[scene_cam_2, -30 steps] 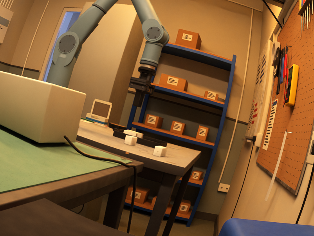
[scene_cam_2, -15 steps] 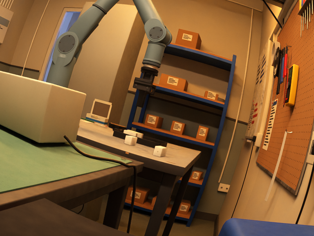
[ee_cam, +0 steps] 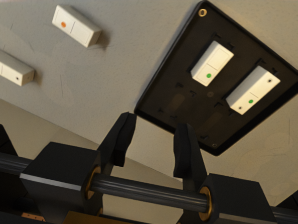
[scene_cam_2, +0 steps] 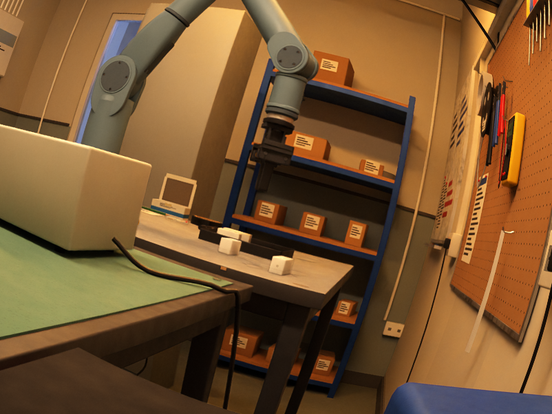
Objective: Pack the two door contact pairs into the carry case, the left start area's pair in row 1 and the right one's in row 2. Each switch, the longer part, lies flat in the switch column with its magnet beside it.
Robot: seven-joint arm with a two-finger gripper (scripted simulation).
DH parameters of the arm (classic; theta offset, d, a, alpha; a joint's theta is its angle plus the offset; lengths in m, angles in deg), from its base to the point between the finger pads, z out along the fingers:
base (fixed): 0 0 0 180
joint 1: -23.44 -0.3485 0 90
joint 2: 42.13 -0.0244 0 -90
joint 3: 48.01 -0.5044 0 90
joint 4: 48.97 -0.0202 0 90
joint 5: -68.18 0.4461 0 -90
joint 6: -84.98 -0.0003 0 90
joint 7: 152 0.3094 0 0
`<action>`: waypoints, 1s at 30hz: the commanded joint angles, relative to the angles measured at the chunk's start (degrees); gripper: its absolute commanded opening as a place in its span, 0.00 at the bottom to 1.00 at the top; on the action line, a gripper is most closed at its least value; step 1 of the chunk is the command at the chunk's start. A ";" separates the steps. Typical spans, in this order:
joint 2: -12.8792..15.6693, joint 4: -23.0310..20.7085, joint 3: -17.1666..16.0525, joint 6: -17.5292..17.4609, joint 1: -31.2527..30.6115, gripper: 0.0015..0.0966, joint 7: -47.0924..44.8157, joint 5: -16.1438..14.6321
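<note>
The black carry case (ee_cam: 220, 80) (scene_cam_2: 243, 243) lies flat on the grey table and holds two white parts with green dots, lying side by side. The shorter magnet (ee_cam: 213, 64) sits in one slot and the longer switch (ee_cam: 253, 91) in the slot beside it. The case's other row is empty. Out on the table, an orange-dotted magnet (ee_cam: 77, 24) (scene_cam_2: 281, 264) and a second white switch (ee_cam: 15, 67) (scene_cam_2: 230, 245) lie apart from each other. My gripper (ee_cam: 155, 140) (scene_cam_2: 263, 182) hangs high above the table near the case's edge, open and holding nothing.
A blue shelf rack (scene_cam_2: 330, 187) with brown boxes stands behind the table. A small open box sits at the table's far end. A green-topped bench with a cream box (scene_cam_2: 67, 191) and a black cable (scene_cam_2: 178, 276) adjoins the near side. A pegboard (scene_cam_2: 508, 169) covers the right wall.
</note>
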 commanded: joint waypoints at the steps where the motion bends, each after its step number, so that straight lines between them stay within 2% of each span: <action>1: 0.28 -0.64 -0.22 0.26 0.56 0.46 -1.40 -0.16; 30: 11.47 -22.40 -9.15 10.12 20.49 0.46 -53.55 -5.84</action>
